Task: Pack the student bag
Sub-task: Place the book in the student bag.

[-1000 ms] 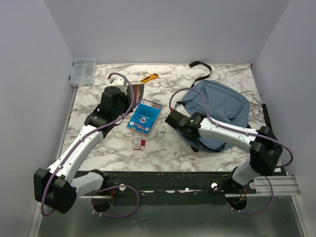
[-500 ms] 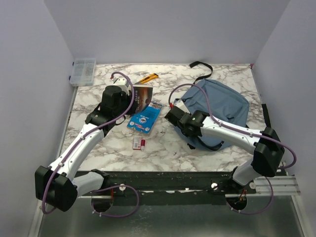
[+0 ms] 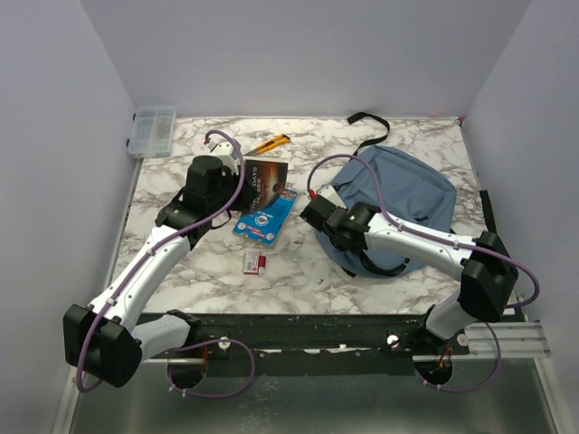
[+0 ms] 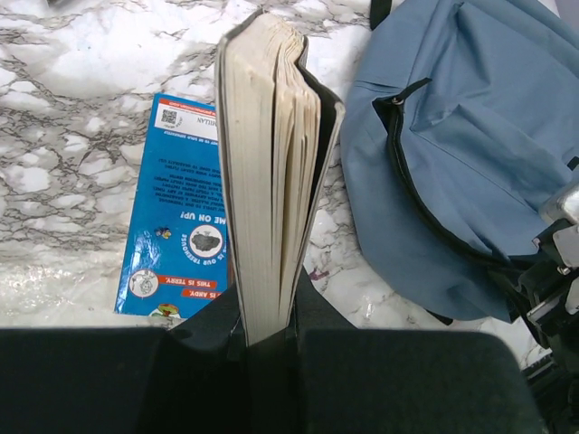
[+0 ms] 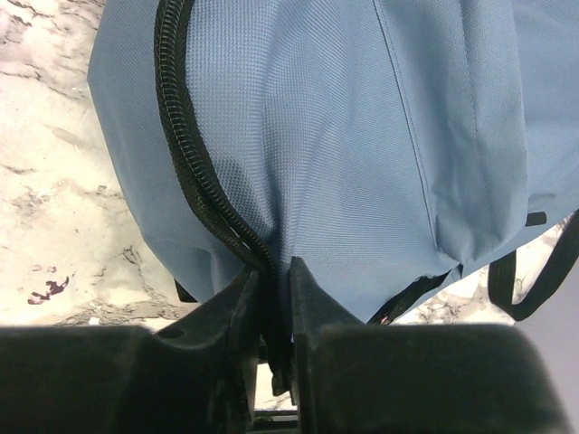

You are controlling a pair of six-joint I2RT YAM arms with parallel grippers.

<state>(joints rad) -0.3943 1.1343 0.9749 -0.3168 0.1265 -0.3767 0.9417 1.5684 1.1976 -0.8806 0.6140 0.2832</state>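
The student bag (image 3: 407, 194) is a dusty-blue backpack lying on the right half of the marble table, also seen in the left wrist view (image 4: 470, 154). Its black zipper line (image 5: 194, 181) runs down into my right gripper (image 5: 274, 294), whose fingers stand close together with the bag's zipper edge (image 5: 344, 136) pinched between them. That gripper (image 3: 327, 206) sits at the bag's left edge. My left gripper (image 4: 269, 330) is shut on a thick paperback book (image 4: 267, 181), held in the air by one edge, just left of the bag. From above, the book (image 3: 265, 176) hangs beside my left gripper (image 3: 233, 181).
A blue booklet (image 3: 265, 217) lies flat under the held book, also visible as a blue cover (image 4: 185, 217). A small red-and-white item (image 3: 254, 262) lies nearer me. A yellow cutter (image 3: 272, 143) and a clear plastic box (image 3: 152, 131) sit at the back left. The bag's black strap (image 3: 366, 127) trails toward the back wall.
My left gripper has carried the book right, toward the bag, turning its cover into view from above. My right gripper shifted slightly at the bag's left edge.
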